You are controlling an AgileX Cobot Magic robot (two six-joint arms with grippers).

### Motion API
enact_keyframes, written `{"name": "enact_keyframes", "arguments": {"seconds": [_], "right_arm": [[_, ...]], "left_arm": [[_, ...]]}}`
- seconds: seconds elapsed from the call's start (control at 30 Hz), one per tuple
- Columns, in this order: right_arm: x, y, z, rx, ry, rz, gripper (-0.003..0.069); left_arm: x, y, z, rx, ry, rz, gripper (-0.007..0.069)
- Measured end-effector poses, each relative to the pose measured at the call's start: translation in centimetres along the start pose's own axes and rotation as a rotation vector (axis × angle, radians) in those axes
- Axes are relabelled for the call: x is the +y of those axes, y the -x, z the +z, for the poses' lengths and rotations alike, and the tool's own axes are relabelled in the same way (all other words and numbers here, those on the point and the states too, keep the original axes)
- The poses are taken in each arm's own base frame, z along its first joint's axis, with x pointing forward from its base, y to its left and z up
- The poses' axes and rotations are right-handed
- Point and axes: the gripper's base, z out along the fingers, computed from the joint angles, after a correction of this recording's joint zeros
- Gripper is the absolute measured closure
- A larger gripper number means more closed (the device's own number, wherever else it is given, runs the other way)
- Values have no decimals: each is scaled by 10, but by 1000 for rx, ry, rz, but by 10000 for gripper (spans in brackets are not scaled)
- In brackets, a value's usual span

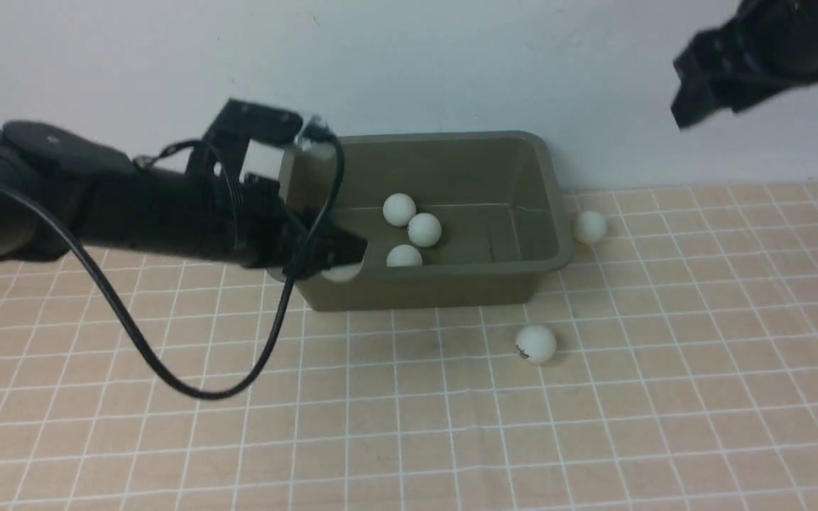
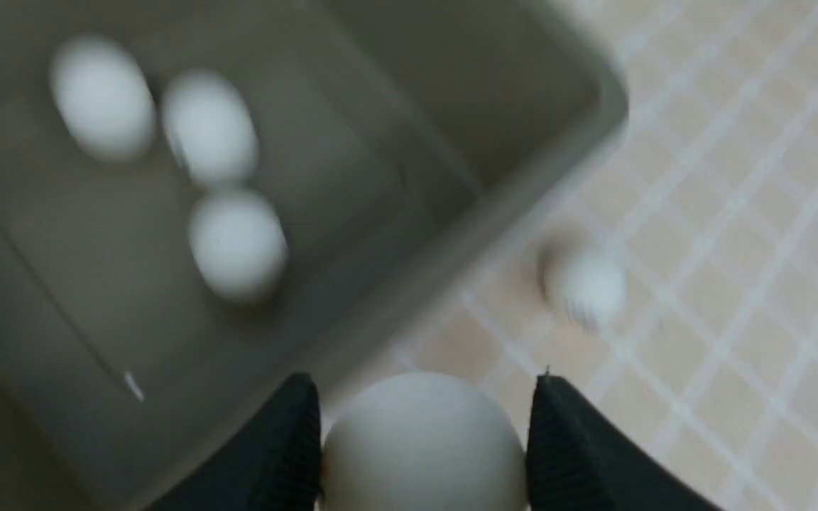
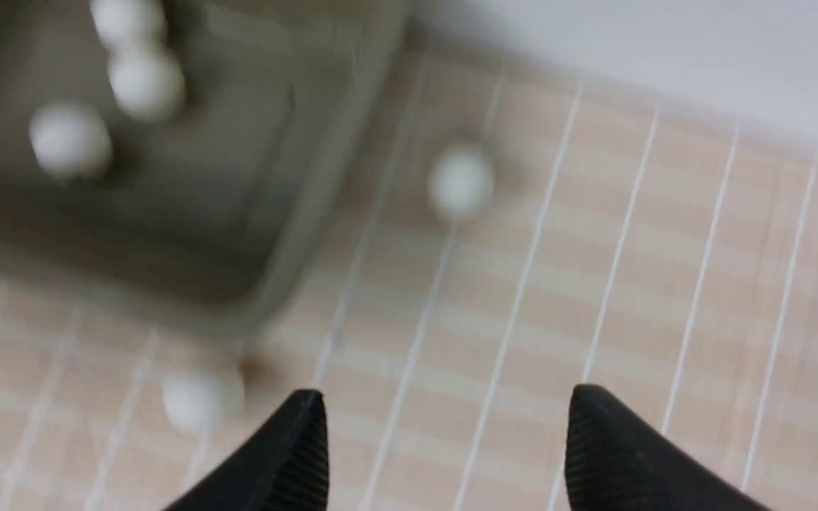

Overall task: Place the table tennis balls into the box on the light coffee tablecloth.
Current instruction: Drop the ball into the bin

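Tan gridded cloth (image 1: 629, 426) carries olive box (image 1: 423, 287), 3 balls (image 1: 424, 230) inside, 2 loose: one near box's R side, one in front. L hand (image 2: 423, 440) grips a ball (image 2: 423, 447) by box's near rim; R hand (image 3: 448, 397) wide, nothing held. Best lift w/ clearance over rim, centre, release low. Open cloth in front gives room; wall behind limits R hand

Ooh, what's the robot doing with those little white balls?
It's putting them into the green box. Its left hand is holding one ball by the box's near rim. Three balls are already inside. Two more wait on the checked cloth: one in front of the box and one beside its right side. The right hand is open, with nothing in it.
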Motion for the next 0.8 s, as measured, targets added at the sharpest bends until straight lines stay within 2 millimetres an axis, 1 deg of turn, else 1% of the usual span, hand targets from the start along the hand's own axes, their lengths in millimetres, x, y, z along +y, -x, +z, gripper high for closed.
{"name": "enact_keyframes", "arguments": {"seconds": [0.07,0.13,0.2,0.23,0.27,0.33,0.37,0.4,0.47,0.5,0.53,0.57,0.67,0.77,0.8], "right_arm": [[3,-25,16,84,20,5,248],[7,-44,26,93,48,7,248],[11,-61,38,92,80,13,248],[11,-62,40,83,81,9,248],[14,-71,48,70,102,12,248],[18,-85,63,65,129,15,248],[22,-91,72,47,134,-2,248],[23,-94,74,51,136,-11,248],[36,-101,86,16,143,-73,248],[38,-101,88,-2,138,-92,248],[44,-103,91,-27,135,-127,248],[52,-102,94,-65,128,-168,248],[69,-97,102,-132,124,-215,248],[79,-95,116,-153,122,-234,248],[80,-95,117,-155,122,-238,248]], "left_arm": [[5,17,0,-51,41,-1,326],[14,30,7,-84,69,-15,326],[22,36,19,-86,68,-27,326],[24,37,23,-85,68,-27,326],[31,38,35,-75,57,-34,326],[40,38,52,-54,31,-36,326],[47,38,64,-45,22,-37,326],[48,38,66,-43,20,-39,326],[59,38,84,-36,19,-43,326],[61,40,86,-42,20,-40,326],[65,41,92,-44,20,-42,326],[69,42,100,-47,20,-44,326],[79,43,113,-37,29,-24,326],[86,40,122,-7,42,-4,326],[86,39,123,-4,44,-3,326]]}}
